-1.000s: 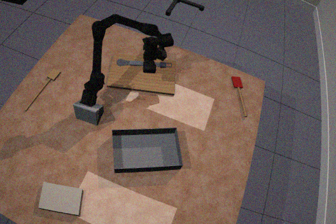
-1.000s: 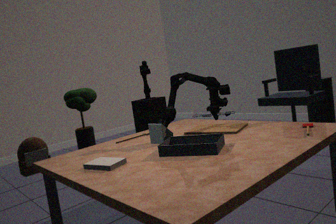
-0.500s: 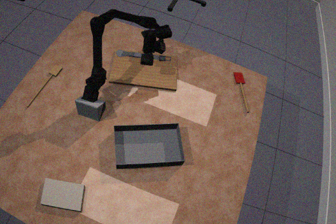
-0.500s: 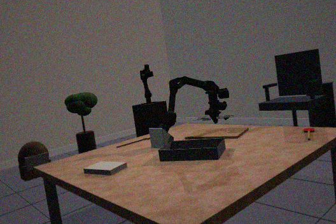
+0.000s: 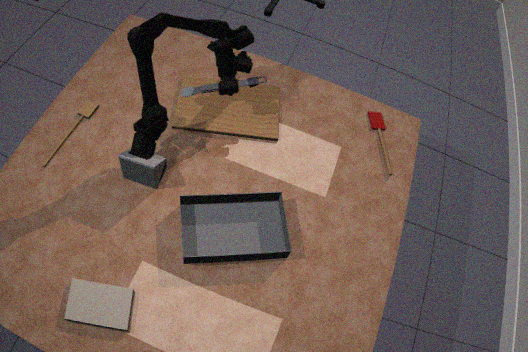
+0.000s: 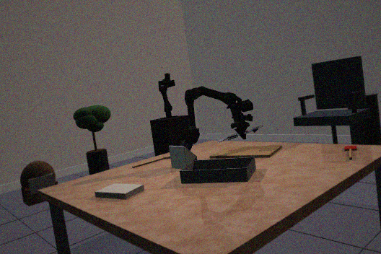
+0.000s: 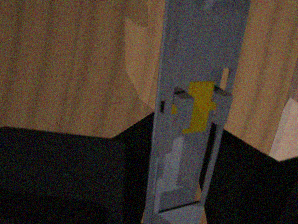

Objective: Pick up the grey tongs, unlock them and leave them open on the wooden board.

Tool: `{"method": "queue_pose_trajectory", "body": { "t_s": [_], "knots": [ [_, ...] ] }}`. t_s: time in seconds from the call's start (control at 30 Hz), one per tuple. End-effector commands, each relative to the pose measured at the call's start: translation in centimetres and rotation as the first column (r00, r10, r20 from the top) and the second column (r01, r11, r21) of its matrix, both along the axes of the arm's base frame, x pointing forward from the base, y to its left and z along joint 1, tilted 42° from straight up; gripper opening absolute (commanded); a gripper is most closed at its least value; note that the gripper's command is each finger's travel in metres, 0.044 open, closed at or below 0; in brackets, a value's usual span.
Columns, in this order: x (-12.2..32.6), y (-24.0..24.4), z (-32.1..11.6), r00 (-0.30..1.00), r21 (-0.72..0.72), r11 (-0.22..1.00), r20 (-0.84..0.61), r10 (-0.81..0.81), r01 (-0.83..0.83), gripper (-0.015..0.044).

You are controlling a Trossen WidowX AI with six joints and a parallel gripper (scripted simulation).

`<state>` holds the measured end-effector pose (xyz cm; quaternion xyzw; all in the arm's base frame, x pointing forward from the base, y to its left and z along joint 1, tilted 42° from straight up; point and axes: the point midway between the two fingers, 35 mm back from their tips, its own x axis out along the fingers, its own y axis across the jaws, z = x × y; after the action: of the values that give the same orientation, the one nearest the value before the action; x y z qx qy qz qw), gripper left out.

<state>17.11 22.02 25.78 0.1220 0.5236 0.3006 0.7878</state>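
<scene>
The grey tongs (image 5: 200, 90) (image 6: 256, 129) (image 7: 202, 40) are held in the air above the back part of the wooden board (image 5: 225, 125) (image 6: 265, 149) (image 7: 60, 65). They are tilted, with the broad left end lower than the right end in the exterior view. My gripper (image 5: 228, 89) (image 6: 242, 136) (image 7: 177, 123) points down and is shut on the tongs near their middle. A yellow part (image 7: 201, 100) shows between small grey brackets on the tongs. Whether the lock is released cannot be told. The roasting tin (image 5: 232, 258) (image 6: 213, 176) has nothing across it.
A red-headed spatula (image 5: 376, 121) (image 6: 350, 148) lies at the right. A wooden spatula (image 5: 88, 109) lies left of the arm's base (image 5: 142, 171) (image 6: 178, 157). A pale flat block (image 5: 100, 304) (image 6: 120, 190) lies at the front left. The tin stands in front of the board.
</scene>
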Motion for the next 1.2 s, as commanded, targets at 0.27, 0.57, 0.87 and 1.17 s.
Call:
{"method": "queue_pose_trajectory", "body": {
  "t_s": [0.27,0.57,0.87,1.17],
  "knots": [
    [-0.6,-1.7,2.7,0.935,0.081,0.983,0.306,-0.18,0.163,-0.015],
    [-1.1,-3.7,5.2,0.831,0.236,0.934,0.433,-0.349,0.269,-0.015],
    [-1.7,-6.5,7.4,0.71,0.436,0.824,0.445,-0.546,0.361,-0.015],
    [-2.1,-8.7,8.4,0.633,0.557,0.722,0.396,-0.665,0.411,-0.015]
  ]
}}
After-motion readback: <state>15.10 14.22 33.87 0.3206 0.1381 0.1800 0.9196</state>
